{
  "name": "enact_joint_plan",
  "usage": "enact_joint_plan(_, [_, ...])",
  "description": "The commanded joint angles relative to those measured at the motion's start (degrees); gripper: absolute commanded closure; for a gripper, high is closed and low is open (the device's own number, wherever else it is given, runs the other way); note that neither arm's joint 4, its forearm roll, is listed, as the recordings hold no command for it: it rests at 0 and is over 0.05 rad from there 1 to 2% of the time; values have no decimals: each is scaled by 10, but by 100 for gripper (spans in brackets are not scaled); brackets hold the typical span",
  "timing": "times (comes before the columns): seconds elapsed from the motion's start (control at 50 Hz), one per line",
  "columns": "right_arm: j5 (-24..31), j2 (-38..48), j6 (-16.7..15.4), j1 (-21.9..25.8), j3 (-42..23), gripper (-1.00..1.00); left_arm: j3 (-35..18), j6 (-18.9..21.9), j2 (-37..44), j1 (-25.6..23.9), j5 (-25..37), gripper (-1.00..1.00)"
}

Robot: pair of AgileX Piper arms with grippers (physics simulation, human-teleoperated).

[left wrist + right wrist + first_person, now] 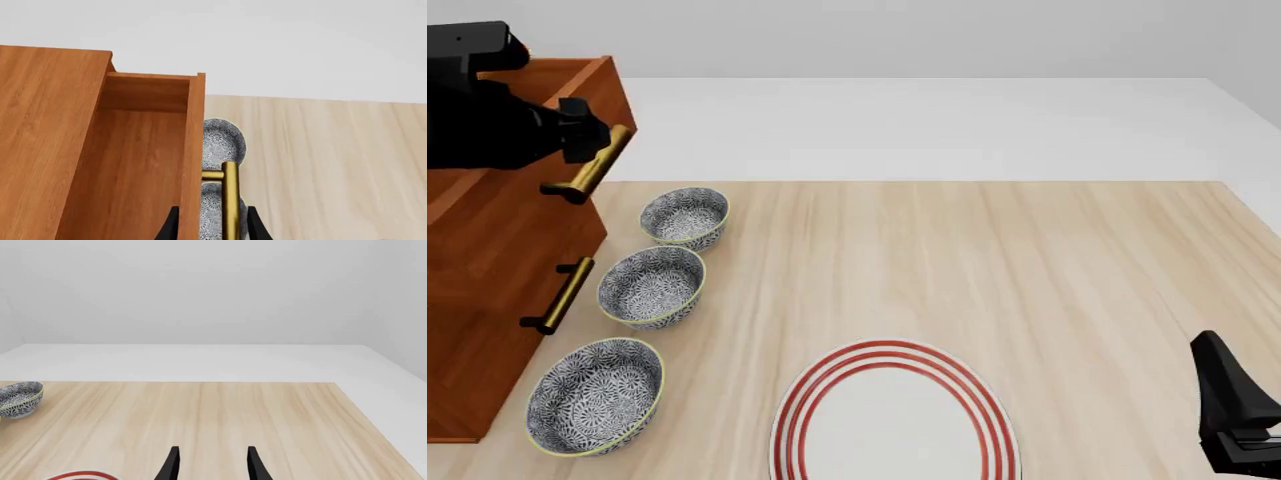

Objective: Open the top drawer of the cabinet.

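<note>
The cabinet [494, 270] stands at the table's left edge. Its top drawer [598, 90] is pulled out, and its plain wood interior [140, 165] shows in the left wrist view. The drawer's brass bar handle [587, 175] also shows in that view [230, 200]. My left gripper [582, 138] is at this handle. Its fingers stand wide apart, one each side of the drawer front and the bar [213, 227], and do not press on the bar. My right gripper [1234, 420] is open and empty near the table's front right corner, seen also in the right wrist view [212, 465].
Three patterned grey bowls [685, 215] [651, 285] [594, 395] stand in a row just in front of the cabinet, under the drawer handles. A red-ringed white plate [894, 415] lies at front centre. The second drawer's handle [558, 295] sits lower.
</note>
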State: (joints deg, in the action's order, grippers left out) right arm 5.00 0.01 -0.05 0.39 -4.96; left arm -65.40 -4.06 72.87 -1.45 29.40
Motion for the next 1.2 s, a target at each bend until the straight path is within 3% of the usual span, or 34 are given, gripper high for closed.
enact_joint_plan(0.02, [0, 0, 0, 0, 0, -100, 6, 2, 31, -11, -2, -100])
enact_joint_plan(1.2, [0, 0, 0, 0, 0, -100, 4, -8, 44, -59, 1, -100])
